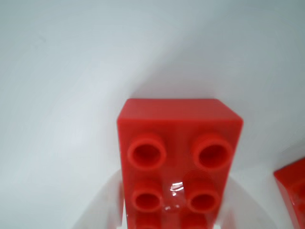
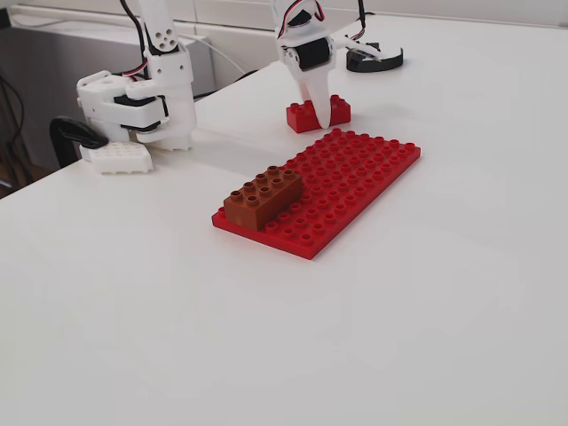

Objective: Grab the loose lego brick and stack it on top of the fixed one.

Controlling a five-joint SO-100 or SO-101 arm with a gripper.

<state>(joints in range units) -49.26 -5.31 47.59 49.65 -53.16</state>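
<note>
The loose red lego brick (image 1: 178, 143) lies on the white table, studs up, just beyond the far edge of the red baseplate (image 2: 355, 177); it also shows in the fixed view (image 2: 302, 114). My gripper (image 1: 174, 202) points down over it, and its white fingers (image 1: 107, 205) lie against the brick's two long sides. In the fixed view my gripper (image 2: 321, 114) has one white finger (image 2: 324, 105) in front of the brick. The brick rests on the table. The fixed brown brick (image 2: 264, 197) sits on the baseplate's near left corner, well apart from the gripper.
A corner of the baseplate (image 1: 293, 191) shows at the right of the wrist view. The arm's white base (image 2: 133, 106) with a black clamp (image 2: 75, 133) stands at the table's left edge. A black object (image 2: 373, 60) lies behind the gripper.
</note>
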